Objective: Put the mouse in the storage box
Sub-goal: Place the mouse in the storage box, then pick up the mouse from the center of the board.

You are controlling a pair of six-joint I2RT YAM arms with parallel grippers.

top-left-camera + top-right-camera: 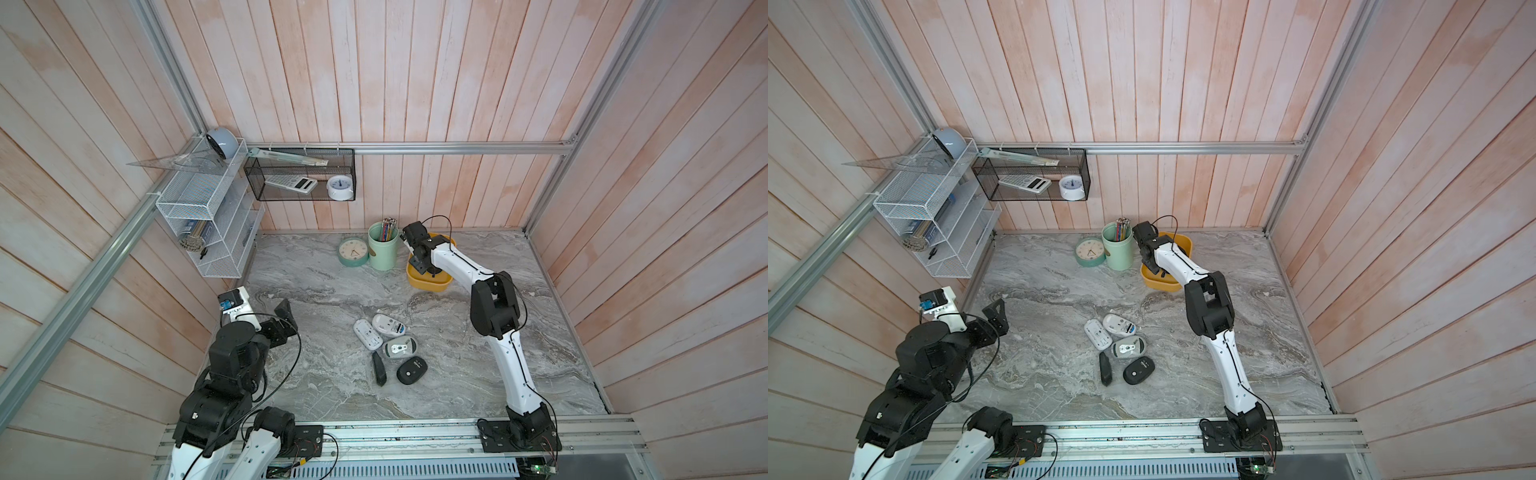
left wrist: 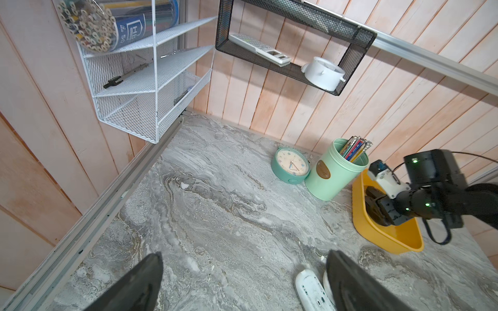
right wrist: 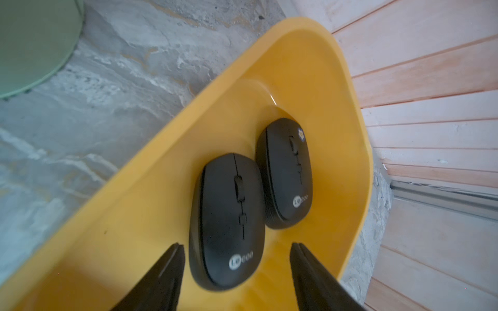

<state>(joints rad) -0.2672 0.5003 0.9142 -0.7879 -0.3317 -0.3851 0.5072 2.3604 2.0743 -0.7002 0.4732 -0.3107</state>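
Right hand (image 3: 237, 244) over oval matte mouse (image 3: 226, 215) in glossy storage box (image 3: 151, 188)

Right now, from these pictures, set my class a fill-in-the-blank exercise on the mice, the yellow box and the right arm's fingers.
The yellow storage box holds ___ black mice.
On the marble table, ___ more mice lie in a cluster.
The right gripper hangs over the box with its fingers ___.
The cup next to the box is coloured ___.
Missing words: two; five; open; green.
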